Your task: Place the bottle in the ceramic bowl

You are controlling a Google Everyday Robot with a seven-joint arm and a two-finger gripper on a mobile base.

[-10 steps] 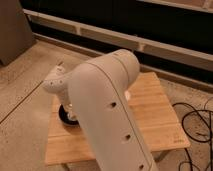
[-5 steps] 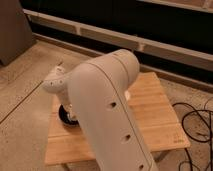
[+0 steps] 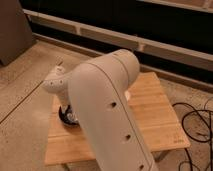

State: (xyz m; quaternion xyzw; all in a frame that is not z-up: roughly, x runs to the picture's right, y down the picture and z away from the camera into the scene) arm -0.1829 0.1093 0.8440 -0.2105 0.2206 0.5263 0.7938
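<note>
The ceramic bowl is a dark round shape on the left part of the wooden table, and only its left rim shows. My big white arm covers the rest of it. The arm's rounded wrist hangs just above the bowl. Below that wrist my gripper reaches down at the bowl, mostly hidden by the arm. The bottle is hidden from view.
Black cables lie on the floor right of the table. A dark wall with pale ledges runs behind the table. Speckled floor spreads to the left, with a grey panel at the far left.
</note>
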